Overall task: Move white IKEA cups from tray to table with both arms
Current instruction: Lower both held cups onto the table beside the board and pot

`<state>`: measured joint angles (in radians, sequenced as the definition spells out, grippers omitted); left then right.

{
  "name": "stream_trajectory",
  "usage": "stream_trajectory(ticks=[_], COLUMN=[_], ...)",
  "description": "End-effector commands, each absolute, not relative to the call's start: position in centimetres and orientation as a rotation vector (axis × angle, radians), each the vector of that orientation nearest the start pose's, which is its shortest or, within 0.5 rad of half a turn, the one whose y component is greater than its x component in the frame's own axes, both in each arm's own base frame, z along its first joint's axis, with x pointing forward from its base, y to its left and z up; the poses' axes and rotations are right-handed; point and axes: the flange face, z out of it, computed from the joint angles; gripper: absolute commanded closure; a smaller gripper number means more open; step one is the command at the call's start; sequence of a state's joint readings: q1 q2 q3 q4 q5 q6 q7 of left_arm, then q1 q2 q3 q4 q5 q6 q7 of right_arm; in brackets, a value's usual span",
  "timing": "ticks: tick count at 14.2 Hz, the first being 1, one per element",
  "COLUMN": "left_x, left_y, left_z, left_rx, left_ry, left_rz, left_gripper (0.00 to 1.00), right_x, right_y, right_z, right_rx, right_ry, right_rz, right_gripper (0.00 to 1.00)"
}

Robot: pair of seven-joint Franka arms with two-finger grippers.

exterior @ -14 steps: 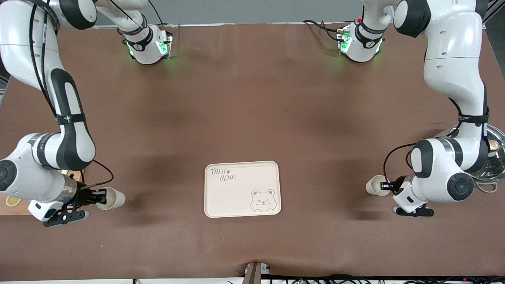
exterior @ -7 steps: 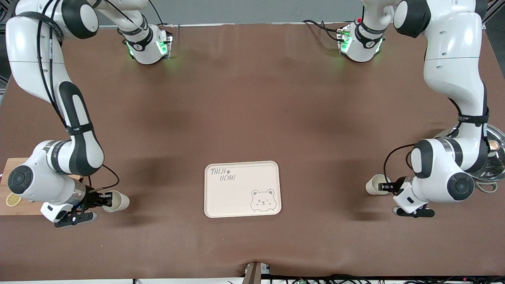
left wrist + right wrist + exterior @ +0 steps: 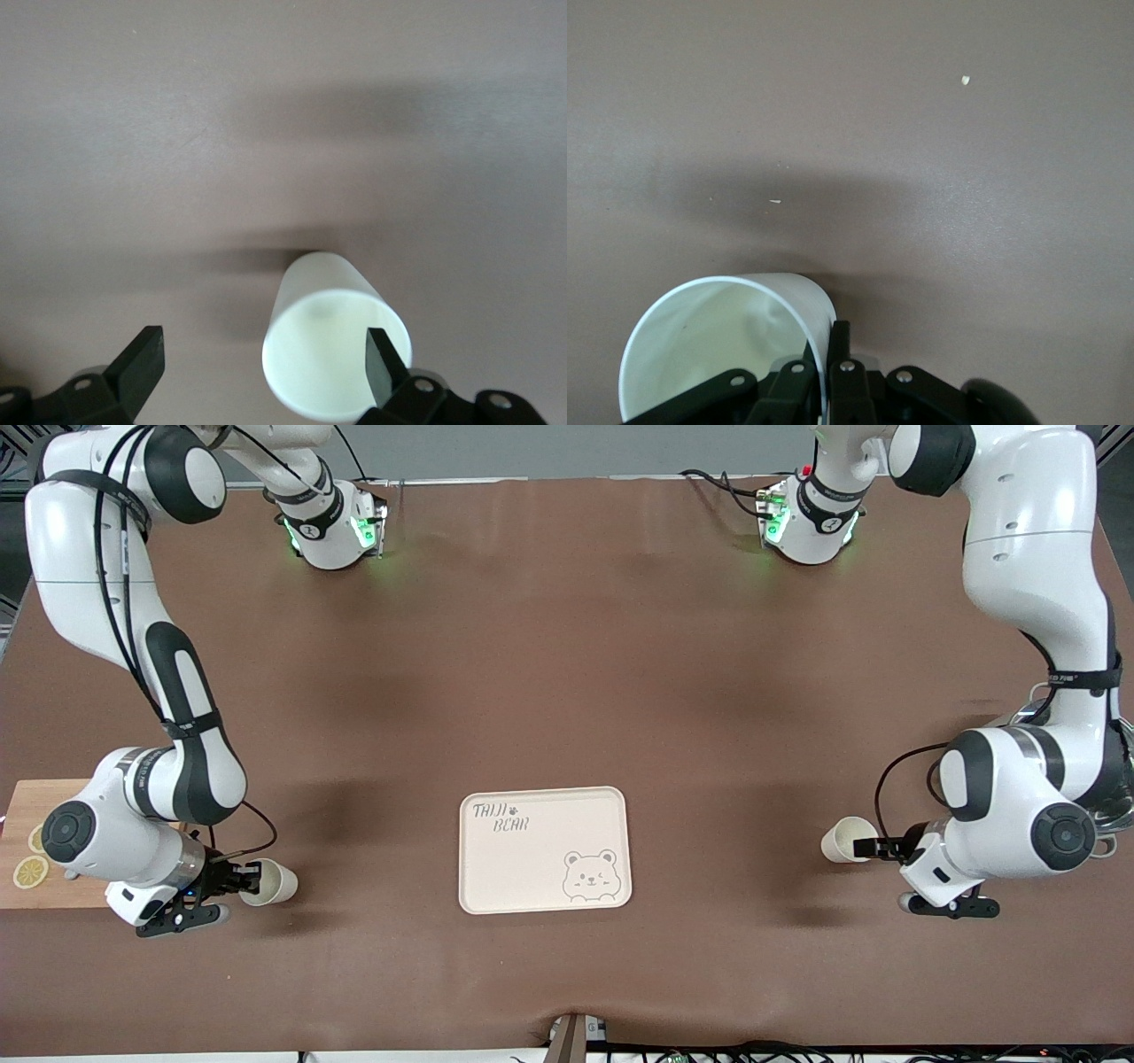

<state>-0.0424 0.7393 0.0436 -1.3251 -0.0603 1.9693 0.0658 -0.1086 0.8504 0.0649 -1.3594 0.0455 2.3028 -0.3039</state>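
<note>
Two white IKEA cups show. My right gripper (image 3: 244,880) is shut on the wall of one cup (image 3: 273,881), one finger inside and one outside, low over the table between the wooden board and the tray. In the right wrist view the gripper (image 3: 829,343) pinches that cup's rim (image 3: 718,345). My left gripper (image 3: 877,849) is open by the second cup (image 3: 842,840), whose mouth faces it, toward the left arm's end of the table. In the left wrist view the gripper (image 3: 263,350) stands wide apart, one fingertip (image 3: 381,354) at the mouth of the cup (image 3: 323,376).
The cream bear-printed tray (image 3: 540,868) lies mid-table, between the two cups. A wooden board (image 3: 40,872) with lemon slices sits at the right arm's end. A lidded pot (image 3: 1118,808) is mostly hidden under the left arm.
My right gripper has carried its cup a little toward the tray and the front camera. My left arm has drawn back toward its end of the table while its cup stayed in place.
</note>
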Motion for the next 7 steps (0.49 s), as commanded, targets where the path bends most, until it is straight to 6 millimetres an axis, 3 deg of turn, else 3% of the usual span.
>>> stream_trajectory(ticks=[1,3,4,5,7], left_x=[71.9,71.4,71.0,70.6,69.6], left_y=[-0.8,-0.6,-0.5,-0.5,-0.5], left_z=[33.3,36.1,37.6,39.1,42.6], left_rx=[-3.142,-3.144,-3.145,-3.146,-3.151], left_ry=[0.093,0.091,0.089,0.089,0.097], left_rz=[0.158,0.151,0.149,0.158,0.142], left_gripper=[0.0,0.0,0.0,0.0,0.0], right_x=[74.7,74.7,74.7,74.7,74.8], right_y=[-4.0,-3.8,-3.8,-4.0,-4.1], right_z=[22.0,22.1,22.1,22.2,22.3], right_rx=[-3.037,-3.037,-3.037,-3.037,-3.038], right_ry=[-0.326,-0.312,-0.312,-0.31,-0.309], right_rz=[-0.18,-0.182,-0.18,-0.182,-0.184], right_gripper=[0.98,0.29,0.09,0.0,0.0])
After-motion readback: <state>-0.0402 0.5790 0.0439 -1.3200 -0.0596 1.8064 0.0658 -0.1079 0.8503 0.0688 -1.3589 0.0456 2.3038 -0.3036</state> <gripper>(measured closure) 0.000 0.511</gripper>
